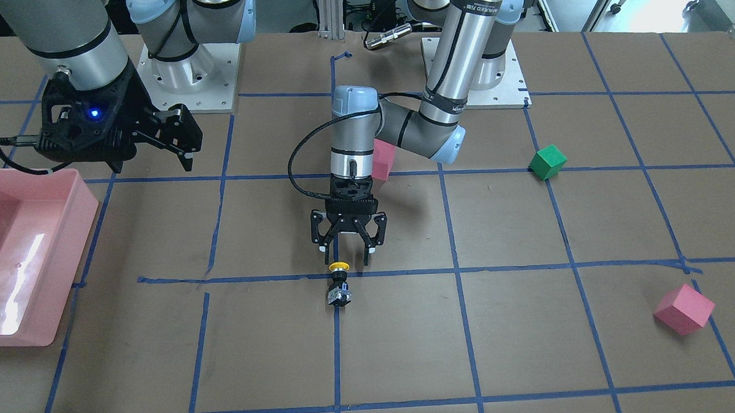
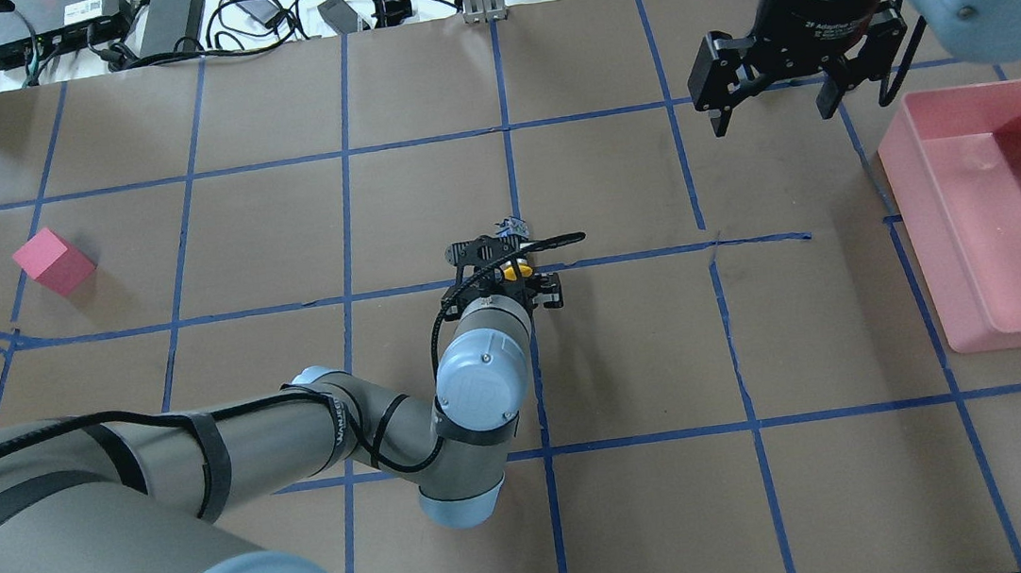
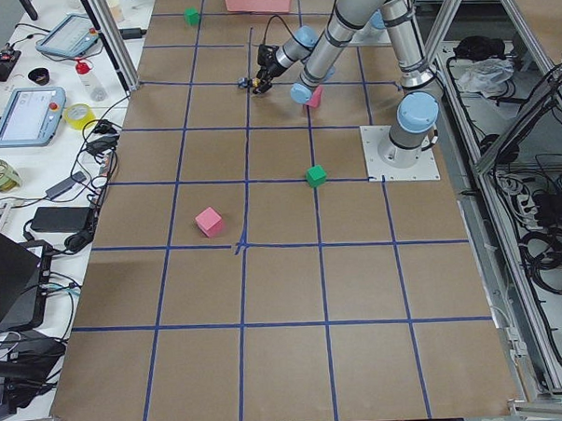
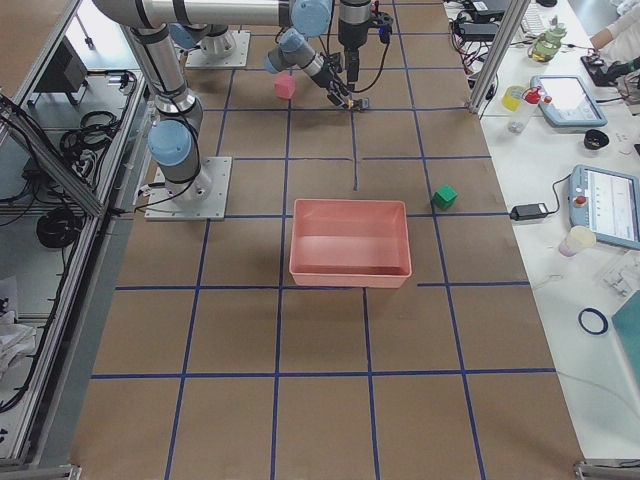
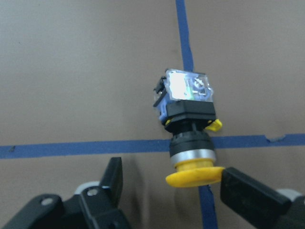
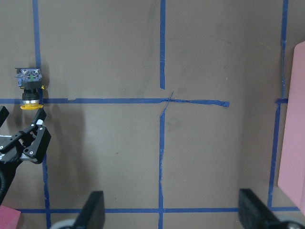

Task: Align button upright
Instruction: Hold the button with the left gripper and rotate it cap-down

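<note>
The button (image 1: 339,286) lies on its side, you see, yellow cap toward the left gripper (image 1: 346,256). Both it and the right gripper (image 2: 775,117) have their 2 fingers spread apart.

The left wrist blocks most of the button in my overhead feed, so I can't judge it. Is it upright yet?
Observer: No. The button lies on its side, with its yellow cap toward the left gripper and its block base pointing away.
Operator: Is the gripper on it?
Observer: It is open. One finger sits at the cap's rim, touching or nearly so. The other finger is well clear of it.
Operator: Where is it against the tape?
Observer: It lies over a crossing of the blue tape lines, with its body along one of them.
</note>
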Tool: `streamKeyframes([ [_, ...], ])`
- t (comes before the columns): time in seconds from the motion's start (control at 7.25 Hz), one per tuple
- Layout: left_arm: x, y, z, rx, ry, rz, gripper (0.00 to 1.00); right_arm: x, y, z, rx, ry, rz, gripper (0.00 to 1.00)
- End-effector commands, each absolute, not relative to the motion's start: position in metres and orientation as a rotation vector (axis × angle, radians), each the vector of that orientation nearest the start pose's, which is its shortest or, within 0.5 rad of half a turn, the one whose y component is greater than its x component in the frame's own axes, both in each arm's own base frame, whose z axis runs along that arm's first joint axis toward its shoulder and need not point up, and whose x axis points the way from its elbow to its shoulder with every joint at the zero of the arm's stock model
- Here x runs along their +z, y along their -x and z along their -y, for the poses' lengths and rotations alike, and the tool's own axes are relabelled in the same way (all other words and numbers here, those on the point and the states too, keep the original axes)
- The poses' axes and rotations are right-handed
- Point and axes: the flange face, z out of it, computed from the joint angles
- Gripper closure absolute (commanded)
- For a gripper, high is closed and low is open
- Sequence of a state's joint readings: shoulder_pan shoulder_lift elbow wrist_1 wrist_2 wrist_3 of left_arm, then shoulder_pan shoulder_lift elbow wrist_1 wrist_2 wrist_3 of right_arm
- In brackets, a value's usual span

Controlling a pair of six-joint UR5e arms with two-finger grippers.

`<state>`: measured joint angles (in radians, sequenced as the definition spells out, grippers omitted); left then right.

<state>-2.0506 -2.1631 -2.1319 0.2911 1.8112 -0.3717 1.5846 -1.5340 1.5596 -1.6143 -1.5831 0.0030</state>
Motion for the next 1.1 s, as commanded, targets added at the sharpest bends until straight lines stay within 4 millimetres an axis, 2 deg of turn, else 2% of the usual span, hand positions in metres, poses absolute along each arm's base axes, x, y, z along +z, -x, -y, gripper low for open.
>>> streamKeyframes([
  [0.0, 0.166, 0.345, 0.425, -1.201, -0.018, -3.0, 0.18, 0.48, -0.139, 0.508, -0.032, 0.017, -3.153, 0.0],
  [0.28, 0.154, 0.346, 0.429, -1.171, -0.014, -3.006, 0.19, 0.48, -0.139, 0.508, -0.032, 0.017, -3.153, 0.0],
  [0.55, 0.148, 0.354, 0.442, -1.184, -0.014, -3.009, 0.21, 0.48, -0.139, 0.508, -0.032, 0.017, -3.153, 0.0],
  [0.97, 0.138, 0.353, 0.441, -1.156, -0.023, -3.01, 0.24, 0.479, -0.139, 0.507, -0.027, 0.017, -3.154, 0.0],
])
